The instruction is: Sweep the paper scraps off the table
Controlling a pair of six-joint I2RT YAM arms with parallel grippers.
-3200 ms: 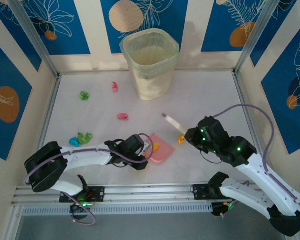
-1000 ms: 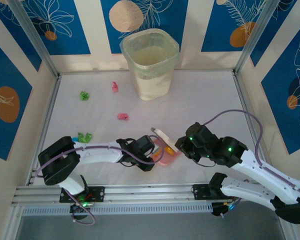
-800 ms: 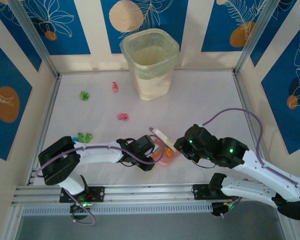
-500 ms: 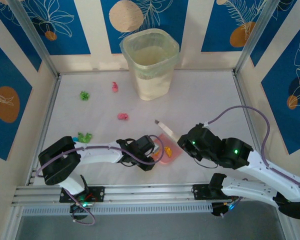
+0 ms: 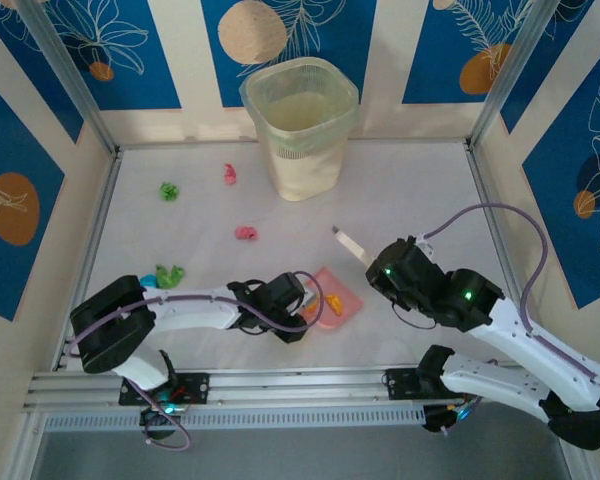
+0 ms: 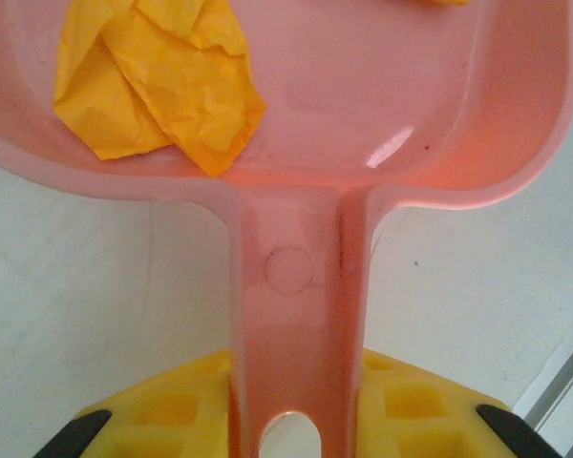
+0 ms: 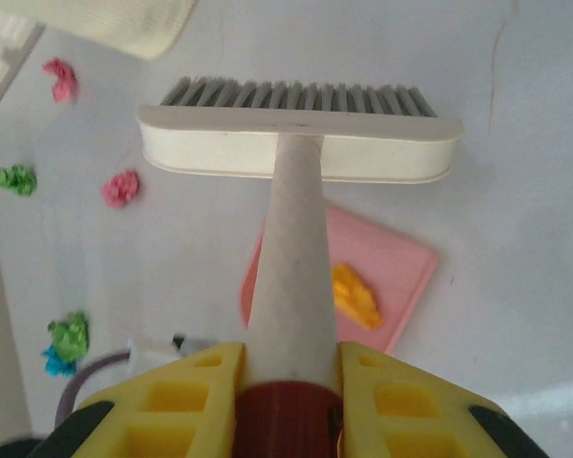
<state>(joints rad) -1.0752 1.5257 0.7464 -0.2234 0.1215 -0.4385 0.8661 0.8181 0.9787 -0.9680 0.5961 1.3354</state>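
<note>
My left gripper [image 5: 298, 296] is shut on the handle of a pink dustpan [image 5: 338, 292] that lies flat on the table [image 5: 410, 190]. In the left wrist view the handle [image 6: 296, 315] runs between my yellow fingers [image 6: 162, 412], and an orange paper scrap [image 6: 158, 81] sits in the pan. My right gripper [image 5: 382, 270] is shut on a cream brush, whose head [image 5: 348, 243] hangs just right of and behind the pan. The right wrist view has the brush head [image 7: 296, 143] above the dustpan [image 7: 396, 262] and its orange scrap [image 7: 355, 296]. Loose scraps lie to the left: green [image 5: 168, 190], red-pink [image 5: 230, 174], pink [image 5: 245, 233], green [image 5: 169, 274], cyan [image 5: 148, 282].
A tall translucent bin [image 5: 300, 125] stands at the back middle of the table. Aluminium rails [image 5: 100, 220] and patterned walls close in the left, right and back sides. Bare table stretches to the right of the bin [image 5: 420, 180].
The brush swept an orange scrap from the table into the dustpan, then lifted and drew back to the right. The dustpan shifted slightly right; both grips are unchanged.
</note>
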